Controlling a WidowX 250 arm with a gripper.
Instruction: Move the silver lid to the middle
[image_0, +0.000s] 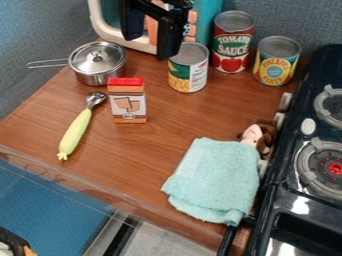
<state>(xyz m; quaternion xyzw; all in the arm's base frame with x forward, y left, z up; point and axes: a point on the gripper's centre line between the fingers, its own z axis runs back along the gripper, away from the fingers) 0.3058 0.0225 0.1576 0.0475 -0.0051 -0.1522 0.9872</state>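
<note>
Claw (148, 48): fingers well apart, nothing held | silver lid (97, 60): far left, seated on small pot (101, 78) | bearing: lid lies left of claw, pot handle (47, 64) pointing left, so approach should run leftward

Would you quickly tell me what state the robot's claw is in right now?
Claw: open, its two fingers apart with nothing held between them.
</note>
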